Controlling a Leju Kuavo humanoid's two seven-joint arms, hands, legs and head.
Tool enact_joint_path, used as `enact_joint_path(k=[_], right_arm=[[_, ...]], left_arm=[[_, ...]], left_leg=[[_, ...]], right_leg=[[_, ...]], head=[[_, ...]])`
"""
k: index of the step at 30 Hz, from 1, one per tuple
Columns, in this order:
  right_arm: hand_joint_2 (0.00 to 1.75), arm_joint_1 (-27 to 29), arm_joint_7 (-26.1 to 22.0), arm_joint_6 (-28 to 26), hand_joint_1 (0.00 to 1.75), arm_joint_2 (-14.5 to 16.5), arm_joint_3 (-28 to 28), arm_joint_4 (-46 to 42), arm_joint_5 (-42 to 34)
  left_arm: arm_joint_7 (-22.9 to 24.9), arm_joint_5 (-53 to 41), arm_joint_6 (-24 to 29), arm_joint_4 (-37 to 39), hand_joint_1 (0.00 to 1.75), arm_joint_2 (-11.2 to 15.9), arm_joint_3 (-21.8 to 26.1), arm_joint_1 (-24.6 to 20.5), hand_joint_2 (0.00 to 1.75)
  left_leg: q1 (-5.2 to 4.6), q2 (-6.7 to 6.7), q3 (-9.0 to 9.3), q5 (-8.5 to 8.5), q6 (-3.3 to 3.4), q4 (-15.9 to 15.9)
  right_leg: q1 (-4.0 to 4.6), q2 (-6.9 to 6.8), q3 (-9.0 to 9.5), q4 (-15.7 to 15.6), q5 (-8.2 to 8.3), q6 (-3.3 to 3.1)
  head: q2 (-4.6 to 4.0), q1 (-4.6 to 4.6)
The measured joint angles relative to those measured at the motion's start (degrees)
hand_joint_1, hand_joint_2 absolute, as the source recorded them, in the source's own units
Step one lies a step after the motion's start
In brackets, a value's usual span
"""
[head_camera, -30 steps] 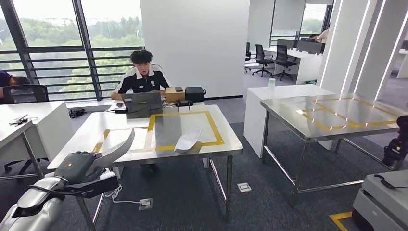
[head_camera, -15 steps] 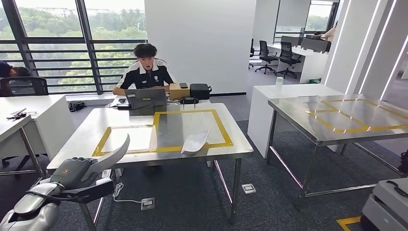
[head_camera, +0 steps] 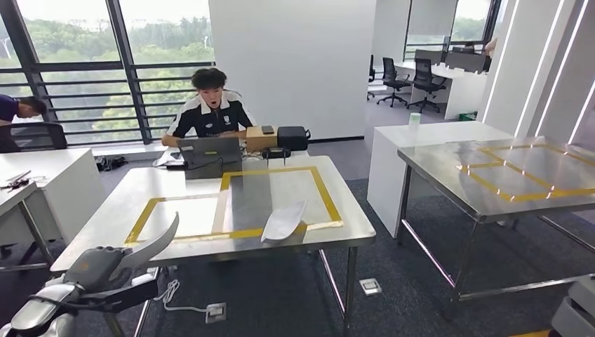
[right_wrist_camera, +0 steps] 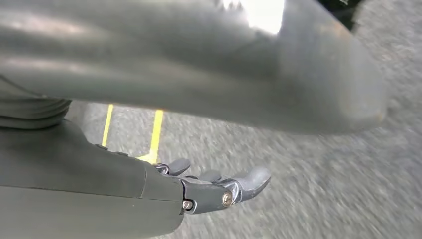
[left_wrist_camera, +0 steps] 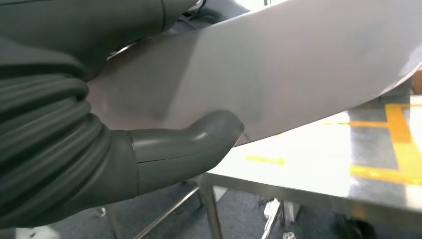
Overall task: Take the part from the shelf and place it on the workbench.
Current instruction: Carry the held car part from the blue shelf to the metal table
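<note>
Left hand (head_camera: 98, 270) grips part (head_camera: 156, 241); right hand (right_wrist_camera: 219, 186) blurred, seemingly empty, fingers apart.

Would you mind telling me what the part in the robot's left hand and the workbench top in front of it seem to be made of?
The part in the left hand looks like thin moulded plastic or painted sheet: pale grey, matt, smoothly curved to a tapering tip; which of the two I cannot tell. The workbench top looks like brushed stainless steel: silvery, with soft reflections of the window light, and yellow tape marking out rectangles.
</note>
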Motion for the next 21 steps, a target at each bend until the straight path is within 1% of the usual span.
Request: enact_joint_path(k=[1, 2, 3, 4, 5, 6, 7, 9, 10, 11, 12, 13, 14, 15, 16, 17, 18, 19, 20, 21], right_arm=[[0.00, -0.07, 0.01, -0.01, 0.00, -0.01, -0.01, 0.00, 0.00], [0.00, -0.12, 0.01, -0.02, 0.00, -0.02, -0.02, 0.00, 0.00], [0.00, -0.16, 0.01, -0.03, 0.00, -0.02, -0.03, 0.00, 0.00], [0.00, -0.15, 0.02, -0.03, 0.00, -0.02, -0.04, 0.00, 0.01], [0.00, -0.10, 0.02, -0.03, 0.00, -0.02, -0.06, 0.00, 0.01], [0.00, -0.04, 0.03, -0.03, 0.00, 0.00, -0.08, 0.00, 0.02], [0.00, 0.02, 0.04, -0.02, 0.00, 0.03, -0.09, 0.00, 0.02], [0.00, -0.03, 0.04, -0.02, 0.00, 0.11, -0.10, 0.00, 0.03], [0.00, -0.11, 0.03, -0.01, 0.00, 0.14, -0.10, 0.00, 0.03], [0.00, -0.14, 0.03, -0.02, 0.00, 0.14, -0.11, 0.00, 0.04], [0.00, -0.16, 0.03, -0.02, 0.00, 0.13, -0.11, 0.00, 0.04], [0.00, -0.15, 0.03, -0.02, 0.00, 0.11, -0.12, 0.00, 0.05], [0.00, -0.17, 0.03, -0.02, 0.00, 0.08, -0.13, 0.00, 0.07], [0.00, -0.28, 0.03, -0.01, 0.00, 0.06, -0.13, 0.00, 0.08], [0.00, -0.41, 0.03, -0.01, 0.00, 0.05, -0.14, 0.00, 0.09], [0.00, -0.49, 0.02, 0.00, 0.00, 0.06, -0.14, 0.00, 0.11], [0.00, -0.50, 0.03, 0.01, 0.00, 0.07, -0.14, 0.00, 0.14], [0.00, -0.44, 0.05, 0.02, 0.00, 0.09, -0.14, 0.00, 0.18], [0.00, -0.36, 0.07, 0.02, 0.00, 0.10, -0.14, 0.00, 0.22], [0.00, -0.30, 0.08, 0.02, 0.00, 0.10, -0.14, 0.00, 0.25]], left_arm=[[-0.06, 0.03, 0.03, 0.05, 1.75, 0.19, -0.01, 0.13, 1.75], [-0.13, 0.04, 0.04, 0.14, 1.75, 0.41, -0.02, 0.29, 1.75], [-0.21, 0.05, 0.05, 0.21, 1.75, 0.59, -0.02, 0.55, 1.75], [-0.25, 0.05, 0.05, 0.27, 1.75, 0.75, -0.02, 0.87, 1.75], [-0.28, 0.05, 0.05, 0.30, 1.75, 0.86, -0.02, 1.17, 1.75], [-0.32, 0.05, 0.05, 0.31, 1.75, 0.95, -0.02, 1.38, 1.75], [-0.34, 0.06, 0.05, 0.31, 1.75, 1.03, -0.02, 1.50, 1.75], [-0.37, 0.07, 0.04, 0.37, 1.75, 1.28, -0.03, 1.56, 1.75], [-0.37, 0.07, 0.03, 0.39, 1.75, 1.42, -0.05, 1.66, 1.75], [-0.37, 0.07, 0.02, 0.38, 1.75, 1.57, -0.07, 1.80, 1.75], [-0.36, 0.07, 0.01, 0.33, 1.75, 1.65, -0.08, 1.91, 1.75], [-0.36, 0.07, 0.02, 0.22, 1.75, 1.61, -0.09, 1.98, 1.75], [-0.35, 0.08, 0.08, 0.12, 1.75, 1.55, -0.10, 1.92, 1.75], [-0.33, 0.08, 0.18, 0.04, 1.75, 1.45, -0.10, 1.79, 1.75], [-0.27, 0.08, 0.31, -0.02, 1.75, 1.38, -0.10, 1.73, 1.75], [-0.20, 0.07, 0.43, -0.02, 1.75, 1.33, -0.11, 1.78, 1.75], [-0.07, 0.03, 0.51, 0.00, 1.75, 1.27, -0.11, 1.95, 1.75], [0.06, -0.01, 0.55, 0.01, 1.75, 1.15, -0.13, 2.20, 1.75], [0.15, -0.07, 0.56, 0.01, 1.75, 1.02, -0.15, 2.45, 1.75], [0.22, -0.16, 0.56, 0.00, 1.75, 0.92, -0.16, 2.62, 1.75]], left_leg=[[0.06, 0.09, -2.17, -0.20, -0.18, 3.07], [0.05, 0.14, -4.58, -1.26, -0.34, 5.95], [0.07, 0.16, -6.86, -3.18, -0.42, 7.97], [0.08, 0.17, -8.75, -5.29, -0.42, 8.87], [0.07, 0.18, -10.05, -6.82, -0.31, 8.51], [0.06, 0.19, -10.75, -6.89, -0.18, 6.98], [0.06, 0.20, -11.01, -4.81, -0.05, 4.47], [-0.03, 0.30, -11.17, 3.61, 0.14, -2.07], [-0.11, 0.36, -11.00, 7.23, 0.27, -4.48], [-0.12, 0.37, -10.77, 9.56, 0.51, -5.96], [-0.05, 0.38, -10.27, 9.75, 0.82, -6.32], [0.08, 0.32, -9.65, 9.79, 1.14, -6.43], [0.23, 0.26, -9.12, 9.50, 1.47, -6.50], [0.28, 0.24, -8.54, 8.86, 1.71, -6.57], [0.25, 0.21, -7.94, 8.34, 1.89, -6.60], [0.18, 0.19, -7.29, 7.67, 2.05, -6.60], [0.10, 0.20, -6.58, 6.97, 2.17, -6.59], [0.03, 0.20, -5.78, 6.22, 2.25, -6.58], [-0.02, 0.17, -4.88, 5.43, 2.28, -6.55], [-0.07, 0.13, -3.89, 4.62, 2.27, -6.53]], right_leg=[[-0.02, 0.02, 0.75, -0.04, -0.60, -0.29], [-0.03, 0.03, 1.50, -0.05, -1.28, -0.45], [-0.04, 0.09, 2.31, -0.05, -2.00, -0.53], [-0.04, 0.16, 3.22, -0.04, -2.80, -0.52], [-0.04, 0.22, 4.25, -0.04, -3.67, -0.48], [-0.04, 0.27, 5.36, -0.03, -4.57, -0.42], [-0.03, 0.29, 6.36, -0.03, -5.48, -0.33], [0.08, 0.42, 7.90, 0.25, -7.21, 0.03], [0.18, 0.52, 8.28, 0.36, -8.00, 0.34], [0.30, 0.63, 8.81, 0.52, -8.57, 0.67], [0.41, 0.72, 8.96, 0.95, -8.72, 1.00], [0.47, 0.66, 8.74, 1.90, -8.52, 1.30], [0.46, 0.57, 8.02, 3.74, -8.05, 1.62], [0.38, 0.46, 6.39, 6.37, -7.67, 1.92], [0.24, 0.35, 4.35, 9.32, -7.86, 2.17], [0.12, 0.26, 2.03, 12.24, -8.86, 2.37], [0.02, 0.22, -0.21, 14.46, -10.49, 2.48], [-0.03, 0.18, -2.07, 15.64, -12.33, 2.54], [-0.06, 0.16, -3.35, 15.60, -13.71, 2.54], [-0.08, 0.14, -3.92, 14.10, -13.76, 2.43]], head=[[0.00, -0.01], [0.00, -0.02], [0.00, -0.02], [0.00, -0.02], [0.00, -0.02], [0.00, -0.02], [0.00, -0.02], [-0.01, -0.05], [-0.01, -0.05], [-0.01, -0.06], [-0.01, -0.07], [0.00, -0.01], [0.00, 0.02], [0.00, 0.07], [0.00, 0.10], [0.00, 0.11], [0.00, 0.11], [0.00, 0.11], [0.00, 0.11], [0.00, 0.11]])
